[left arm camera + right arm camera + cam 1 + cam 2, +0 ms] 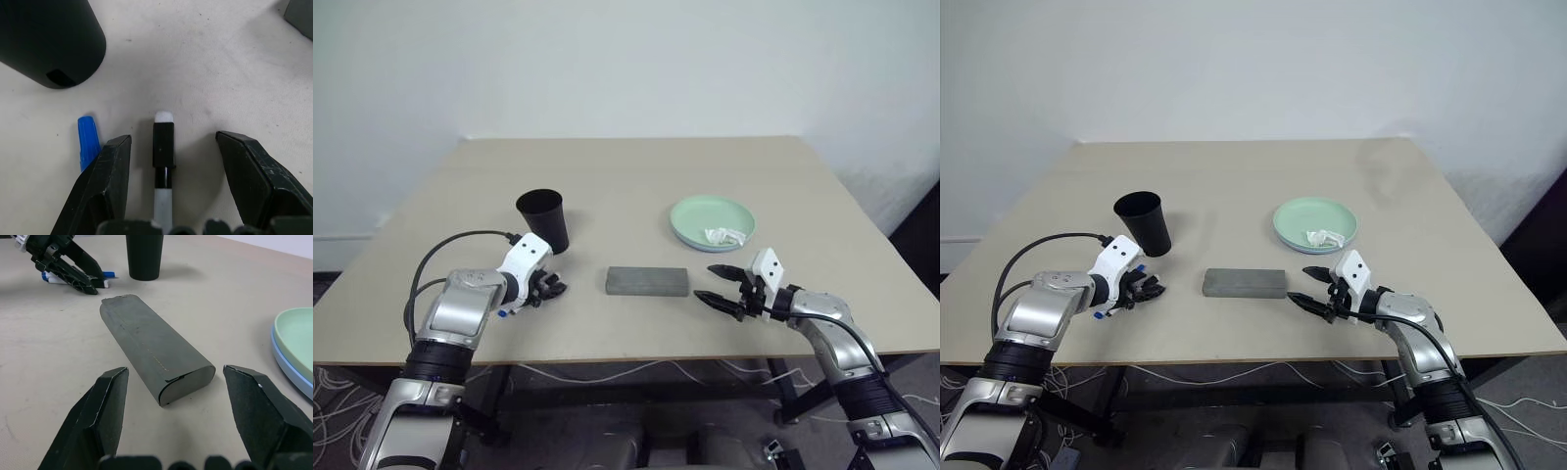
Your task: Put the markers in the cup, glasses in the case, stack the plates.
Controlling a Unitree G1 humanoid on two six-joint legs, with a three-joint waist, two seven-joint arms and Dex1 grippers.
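A beige counter (636,176) stands against a white wall. My left hand (168,161) hangs low over it with its fingers apart, the black-capped marker (164,147) lying between them and the blue-capped marker (88,139) just outside one finger, both beside the black cup (543,220). My right hand (173,406) is spread open, empty, facing one end of the closed grey case (154,350). The mint plate (712,221) sits on the blue plate (288,367), holding a crumpled tissue (725,235).
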